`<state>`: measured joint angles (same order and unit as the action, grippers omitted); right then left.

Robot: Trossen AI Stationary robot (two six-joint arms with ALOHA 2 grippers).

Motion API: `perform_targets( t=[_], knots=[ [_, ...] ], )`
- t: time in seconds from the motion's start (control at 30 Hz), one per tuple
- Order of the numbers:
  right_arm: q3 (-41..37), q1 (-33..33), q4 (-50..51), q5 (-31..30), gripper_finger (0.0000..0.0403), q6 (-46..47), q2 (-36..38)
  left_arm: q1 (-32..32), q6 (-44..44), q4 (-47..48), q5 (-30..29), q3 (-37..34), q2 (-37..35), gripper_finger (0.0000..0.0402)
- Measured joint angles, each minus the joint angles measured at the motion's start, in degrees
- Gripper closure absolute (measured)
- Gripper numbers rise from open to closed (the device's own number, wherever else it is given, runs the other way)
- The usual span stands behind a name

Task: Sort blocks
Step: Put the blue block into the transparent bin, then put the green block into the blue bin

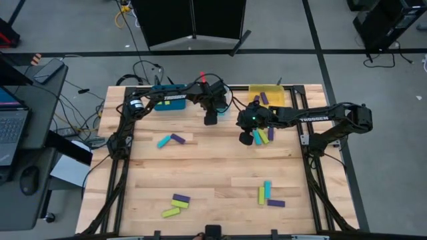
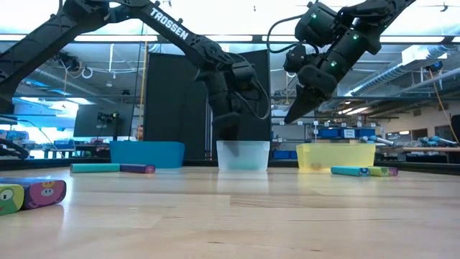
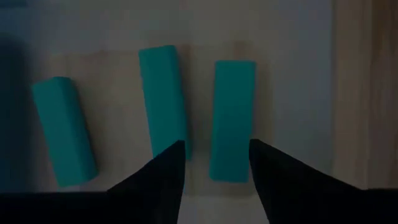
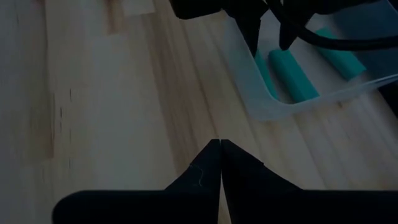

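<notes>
Three cyan blocks [image 3: 165,99] lie flat on the floor of the clear bin [image 2: 244,155] at the far middle of the table. My left gripper [image 3: 217,163] reaches down into that bin and is open. Its fingertips stand on either side of the near end of one cyan block [image 3: 233,118], which rests on the bin floor. My right gripper [image 1: 245,139] hangs shut and empty above the table, right of the bin [image 4: 280,106]. A small heap of cyan, green and purple blocks [image 1: 261,137] lies beside it.
A blue bin [image 1: 167,100] stands at the far left and a yellow bin [image 1: 267,95] with purple blocks at the far right. Loose blocks lie left of centre [image 1: 170,140], near the front left [image 1: 177,203] and near the front right [image 1: 268,193]. Bare wood lies between them.
</notes>
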<state>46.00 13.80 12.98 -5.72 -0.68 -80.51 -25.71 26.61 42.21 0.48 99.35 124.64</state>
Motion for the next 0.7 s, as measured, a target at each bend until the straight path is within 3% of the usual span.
perform_targets(
  t=[0.17,0.4,0.7],
  knots=[
    [0.0,0.0,0.32,-0.02,0.0381,-1.18,0.0,0.15,-3.39,0.34,-0.27,-0.07,-2.45,0.0248],
    [0.0,0.04,0.28,-0.02,0.0395,-2.53,0.0,1.49,-7.03,-8.44,6.97,-6.48,-10.38,0.0386],
    [-0.56,-1.78,-4.74,-0.04,0.0393,-1.89,0.0,3.89,-14.29,-38.35,7.4,-32.27,-23.74,0.039]
  ],
)
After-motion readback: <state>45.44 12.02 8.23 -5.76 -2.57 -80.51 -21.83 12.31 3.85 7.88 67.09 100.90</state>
